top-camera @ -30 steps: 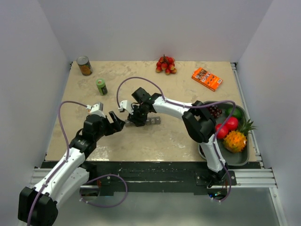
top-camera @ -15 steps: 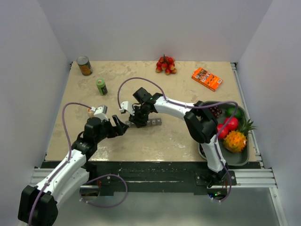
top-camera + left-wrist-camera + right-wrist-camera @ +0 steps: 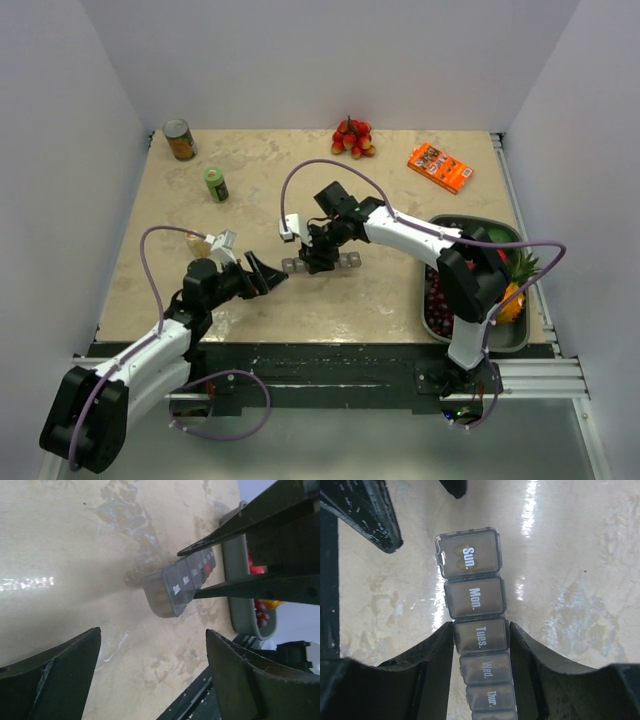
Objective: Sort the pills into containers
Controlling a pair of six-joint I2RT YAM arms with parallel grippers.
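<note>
The right hand (image 3: 481,632) grips the grey pill organiser (image 3: 471,602) at its Tues cell, mid-table (image 3: 260,170); the cells past Thur are cut off from view. The left hand (image 3: 268,275) gapes empty just off the Sun end, with bare table around it.

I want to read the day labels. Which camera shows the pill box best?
The right wrist view: the pill box lies close, seen from above, Sun. to Thur. readable. The left wrist view shows one end at an angle, labels unreadable. The top view shows a small grey strip, partly under the right gripper.
</note>
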